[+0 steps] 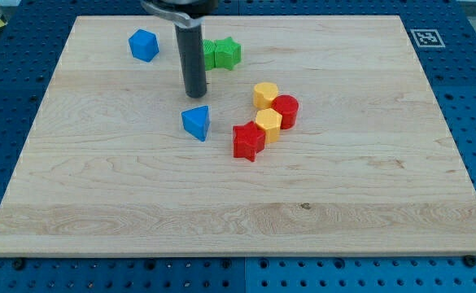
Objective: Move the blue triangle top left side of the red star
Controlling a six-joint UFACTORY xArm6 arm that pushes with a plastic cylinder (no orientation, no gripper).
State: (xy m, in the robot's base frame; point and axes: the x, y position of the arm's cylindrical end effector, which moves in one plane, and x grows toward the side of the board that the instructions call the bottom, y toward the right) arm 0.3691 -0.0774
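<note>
Grain-streaked wooden board [99,187] carries blue triangle [196,122] just below my tip [195,95], left of red star [248,141].

Single raised view, angled down over the whole wooden board [99,212] from its near edge.

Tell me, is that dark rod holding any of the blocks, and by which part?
Nothing is held. My tip has no jaws; it only pushes. It stands just above the blue triangle in the view, with a small gap showing between them.
</note>
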